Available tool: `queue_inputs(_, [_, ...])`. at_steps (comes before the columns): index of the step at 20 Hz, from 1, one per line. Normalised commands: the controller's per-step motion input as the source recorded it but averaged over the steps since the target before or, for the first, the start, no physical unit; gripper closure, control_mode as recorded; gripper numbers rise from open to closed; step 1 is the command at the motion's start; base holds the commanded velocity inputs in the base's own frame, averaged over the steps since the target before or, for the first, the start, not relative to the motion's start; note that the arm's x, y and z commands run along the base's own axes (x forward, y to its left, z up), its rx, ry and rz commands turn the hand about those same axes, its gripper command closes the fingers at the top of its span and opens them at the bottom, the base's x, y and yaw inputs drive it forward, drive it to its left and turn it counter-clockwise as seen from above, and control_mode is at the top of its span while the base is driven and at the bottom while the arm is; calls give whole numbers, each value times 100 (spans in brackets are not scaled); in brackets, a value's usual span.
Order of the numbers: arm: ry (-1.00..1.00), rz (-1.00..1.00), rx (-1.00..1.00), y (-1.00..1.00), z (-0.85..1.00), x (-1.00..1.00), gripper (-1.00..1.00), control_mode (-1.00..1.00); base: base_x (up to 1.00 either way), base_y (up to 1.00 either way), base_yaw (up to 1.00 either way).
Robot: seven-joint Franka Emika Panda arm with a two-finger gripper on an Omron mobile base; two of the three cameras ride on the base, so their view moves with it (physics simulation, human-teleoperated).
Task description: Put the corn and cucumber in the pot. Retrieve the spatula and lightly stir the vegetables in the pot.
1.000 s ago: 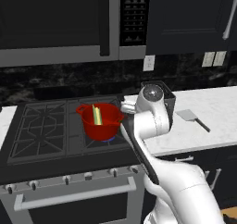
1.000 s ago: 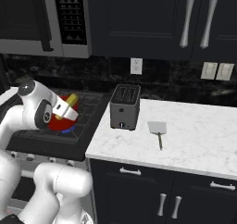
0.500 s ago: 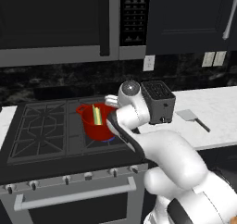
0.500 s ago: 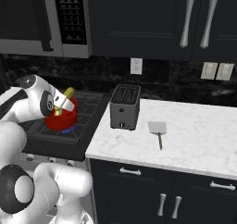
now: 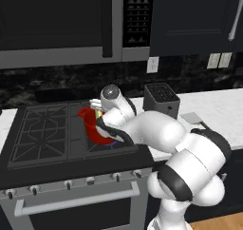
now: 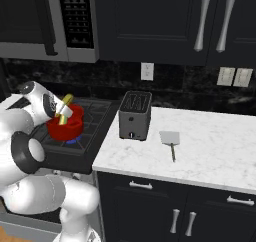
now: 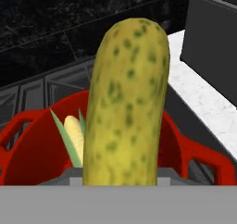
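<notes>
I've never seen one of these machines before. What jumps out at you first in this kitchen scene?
The big white arm bends low over the stove, its gripper holding a speckled yellow-green cucumber just above a bright red pot. Corn already lies inside the pot. Off on the marble counter, a spatula lies beside a dark toaster.

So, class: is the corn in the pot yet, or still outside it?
In. The hand view shows the corn lying inside the red pot, behind the cucumber that the gripper holds above it.
</notes>
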Motion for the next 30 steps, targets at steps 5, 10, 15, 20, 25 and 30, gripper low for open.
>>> queue_inputs(5, [3, 0, 0, 25, -50, 29, 100, -100, 0, 0, 0])
queue_inputs(10, [2, 0, 0, 16, -35, 31, 100, -100, 0, 0, 0])
queue_inputs(15, [2, 0, 0, 6, -18, 37, 100, -100, 0, 0, 0])
queue_inputs(20, [1, 0, -1, 1, -9, 8, -100, -100, 0, 0, 0])
queue_inputs(25, [0, 0, 0, -3, 2, 0, -100, -100, 0, 0, 0])
queue_inputs(30, [0, 0, 0, -24, 49, -6, -100, -100, 0, 0, 0])
